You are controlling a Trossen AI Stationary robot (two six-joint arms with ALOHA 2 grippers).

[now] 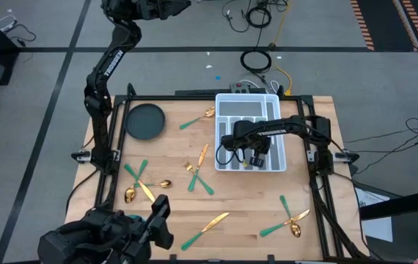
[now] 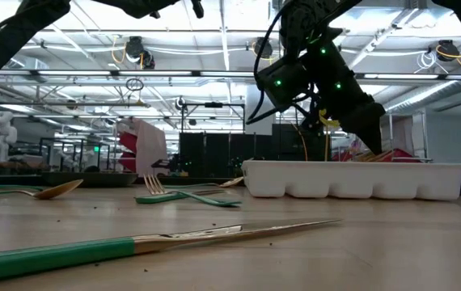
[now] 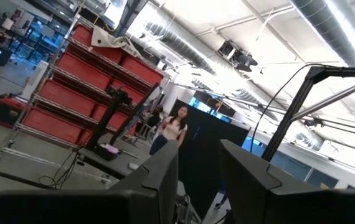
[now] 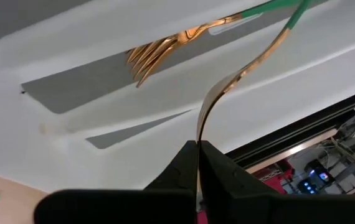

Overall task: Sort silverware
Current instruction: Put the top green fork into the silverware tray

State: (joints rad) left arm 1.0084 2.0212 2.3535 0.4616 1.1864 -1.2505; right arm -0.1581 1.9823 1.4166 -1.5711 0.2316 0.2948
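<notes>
Nearest the low camera, a knife (image 2: 154, 241) lies flat on the table (image 2: 392, 242), green handle toward the left, gold blade pointing right. Behind it a fork (image 2: 183, 195) rests on the wood, with a spoon (image 2: 40, 191) further left.

From above, the remaining silverware is scattered: a crossed group (image 1: 141, 185) at the left front, a knife (image 1: 206, 227) at the front centre, a crossed pair (image 1: 288, 218) at the right front, a fork crossed with a knife near the middle, and one piece (image 1: 196, 119) beside the dark round bowl (image 1: 144, 121).

The right gripper (image 1: 251, 157) hangs over the front end of the white compartmented tray (image 1: 271, 103). Its jaws are clenched on the gold head of a fork, a green-handled piece whose far end reaches down into a tray compartment. A fork (image 4: 165, 50) already lies in that tray just beside it. Whether the held piece touches the tray floor cannot be told.

The left gripper (image 3: 199, 180) is raised off the table above its back edge, aimed into the room, jaws parted and grasping nothing. A person (image 3: 170, 127) stands far off in the room beyond
</notes>
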